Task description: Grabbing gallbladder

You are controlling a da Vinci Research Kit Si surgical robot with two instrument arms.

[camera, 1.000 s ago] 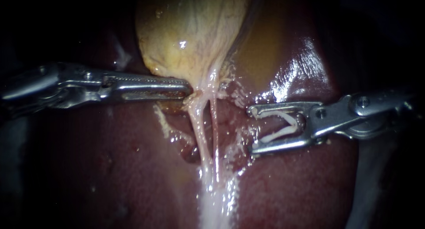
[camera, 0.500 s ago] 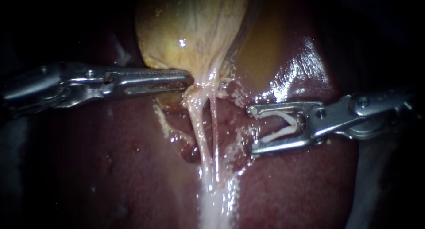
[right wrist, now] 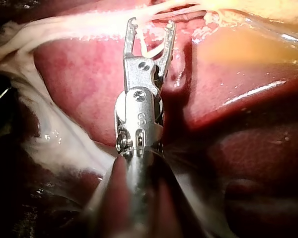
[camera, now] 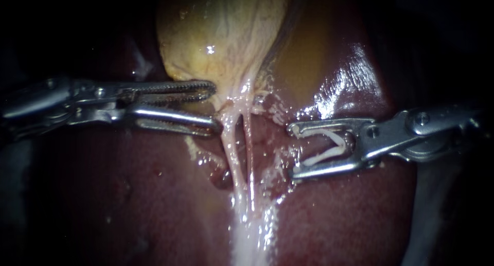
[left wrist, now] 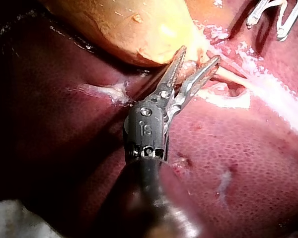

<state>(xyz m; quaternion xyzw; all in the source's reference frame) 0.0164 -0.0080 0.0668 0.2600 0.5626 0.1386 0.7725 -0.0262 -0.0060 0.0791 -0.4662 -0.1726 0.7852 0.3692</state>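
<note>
The yellow gallbladder (camera: 221, 34) lies on the dark red liver (camera: 128, 194). It narrows into pale tubes (camera: 237, 153) that run down the middle. My left instrument (camera: 216, 107) stands open at the gallbladder's neck. Its toothed jaw lies along the gallbladder's lower edge and its other jaw sits below on the liver. In the left wrist view the left instrument (left wrist: 200, 53) shows a gap, with pale neck tissue between the jaw tips and the gallbladder (left wrist: 139, 29) beside them. My right instrument (camera: 292, 151) rests on the liver beside the tubes, its wide-set jaws holding a white clip (camera: 329, 145).
Glistening liver (camera: 355, 75) rises at the upper right, with a yellowish patch (camera: 303, 55) beside the gallbladder. In the right wrist view the right instrument (right wrist: 151, 22) carries the clip (right wrist: 151, 49), with white fibrous tissue (right wrist: 49, 134) beside its shaft.
My left instrument's jaws, shut at the gallbladder's neck a second ago, have opened; one jaw has swung down onto the liver. The right instrument has not moved.
</note>
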